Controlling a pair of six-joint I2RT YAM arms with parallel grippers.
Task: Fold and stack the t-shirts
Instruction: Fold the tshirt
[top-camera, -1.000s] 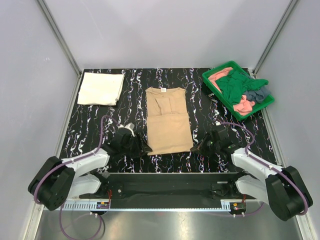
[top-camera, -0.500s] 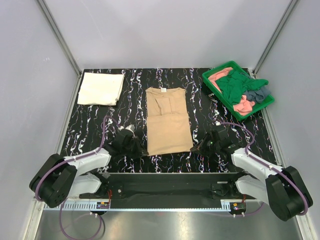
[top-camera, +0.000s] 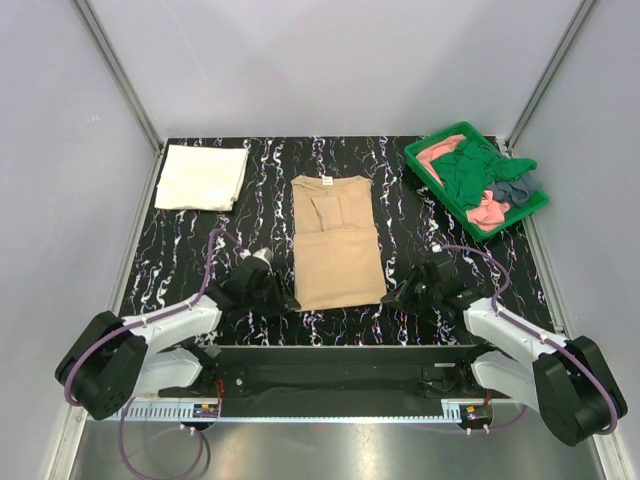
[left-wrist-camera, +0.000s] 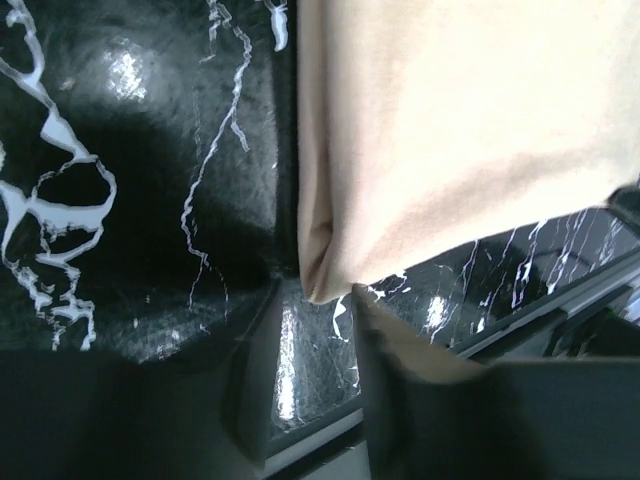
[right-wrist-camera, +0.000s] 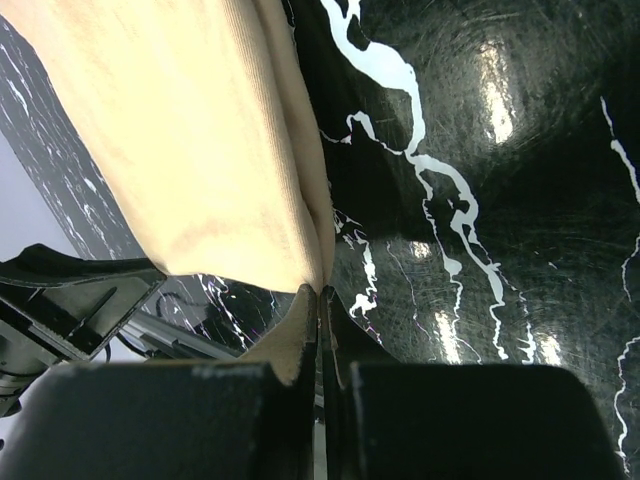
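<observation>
Fingers (right-wrist-camera: 400, 420) of the right gripper (right-wrist-camera: 320, 292) are closed on the mid-table tan t-shirt (top-camera: 338, 245) at its near right corner. The left gripper (left-wrist-camera: 318, 300) is parted at the near left. A left pinch is judged necessary before the hem is folded far.

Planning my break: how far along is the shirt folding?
Done: the cream-white shirt lies folded at the far left. In hand: the tan shirt, partly folded mid-table; the right gripper, jaws shut, pinches one near corner, the left gripper, jaws open, sits at the other. Left: three shirts heaped in the green tray, and stacking.
</observation>
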